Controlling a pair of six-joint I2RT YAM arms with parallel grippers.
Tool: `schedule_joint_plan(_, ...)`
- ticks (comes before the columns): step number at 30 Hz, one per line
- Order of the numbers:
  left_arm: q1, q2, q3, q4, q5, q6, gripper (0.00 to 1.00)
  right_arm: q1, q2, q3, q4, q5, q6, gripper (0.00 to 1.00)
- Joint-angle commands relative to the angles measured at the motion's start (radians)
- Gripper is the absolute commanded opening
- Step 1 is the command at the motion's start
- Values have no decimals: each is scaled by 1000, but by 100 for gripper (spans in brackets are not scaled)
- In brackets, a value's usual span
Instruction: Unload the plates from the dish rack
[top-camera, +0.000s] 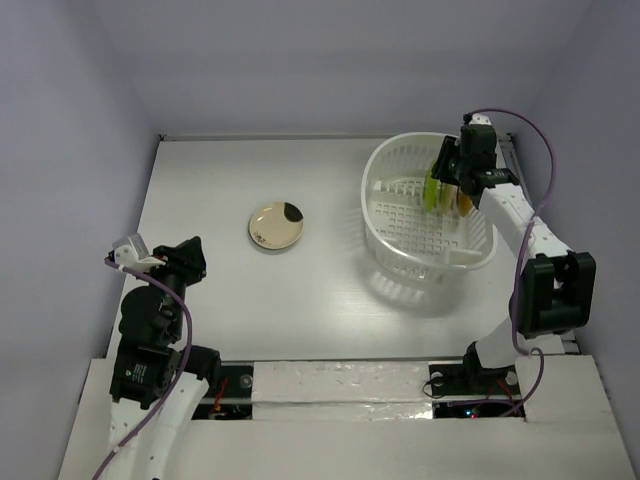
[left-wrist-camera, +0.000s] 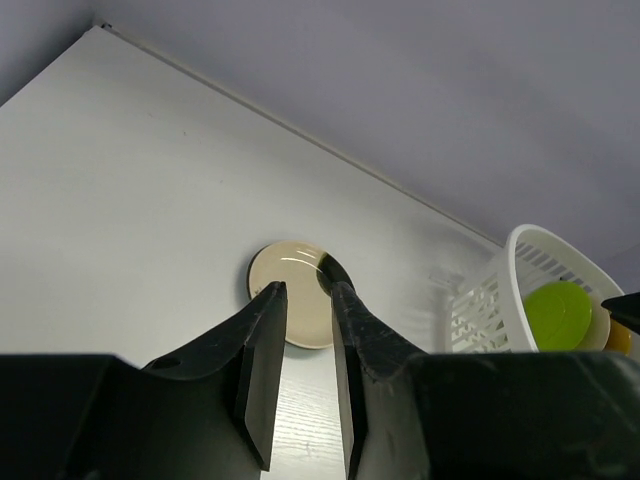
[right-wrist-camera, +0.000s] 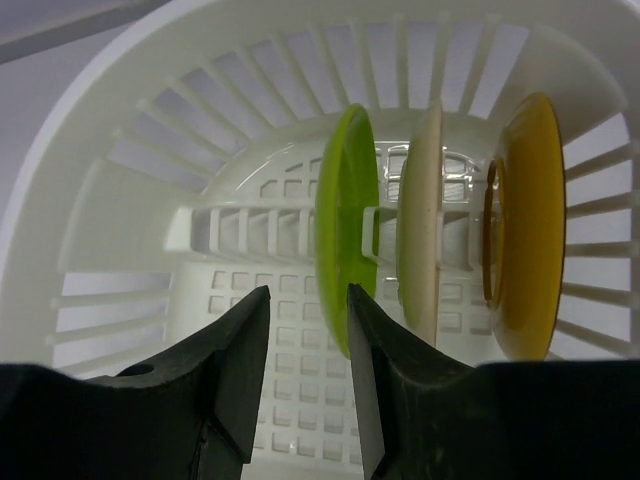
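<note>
Right wrist view showed the right end effector (right-wrist-camera: 307, 300) poised inside the dish rack (right-wrist-camera: 200, 100), its jaws apart with nothing between them. Three plates stood on edge in the dividers ahead of it: a lime green plate (right-wrist-camera: 345, 220) nearest the gap, then a cream plate (right-wrist-camera: 425, 220), then an orange-yellow plate (right-wrist-camera: 530, 220) by the far wall. Each showed its thin rim to the camera, its face running up and away, parallel to the jaws. The green rim lined up with one finger's tip and not with the gap, so the coming grasp likely called for a small sideways shift toward the cream plate before the jaws could straddle that rim.

A beige plate (top-camera: 272, 228) with a dark patch lay flat on the counter (top-camera: 220, 180), well apart from the rack. The left end effector (left-wrist-camera: 308, 290) pointed at it from a distance, jaws narrowly parted and empty. The right arm was far nearer the racked plates.
</note>
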Motion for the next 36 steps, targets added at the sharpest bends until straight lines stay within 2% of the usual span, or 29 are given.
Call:
schedule_joint_plan(1, 3, 8, 2, 41, 13, 10, 22, -16, 42, 39, 23, -63, 5, 42)
schedule_joint_plan(4, 3, 8, 2, 41, 10, 10, 22, -16, 83, 61, 12, -96, 6, 41)
schedule_joint_plan(10, 3, 11, 2, 41, 9, 10, 23, -16, 125, 86, 5, -35, 6, 38)
schedule_joint_plan(13, 3, 11, 2, 41, 9, 11, 23, -16, 134, 84, 11, -41, 2, 29)
schedule_joint_plan(14, 3, 12, 4, 41, 9, 11, 23, -16, 135, 86, 11, -37, 0, 22)
schedule_joint_plan(23, 3, 14, 4, 40, 9, 10, 23, -16, 83, 133, -35, -9, -30, 3)
schedule_joint_plan(27, 3, 12, 2, 41, 10, 10, 23, -16, 33, 138, -49, -14, -35, 0)
schedule_joint_plan(36, 3, 8, 2, 38, 10, 8, 23, -16, -13, 168, -90, -12, -69, 0)
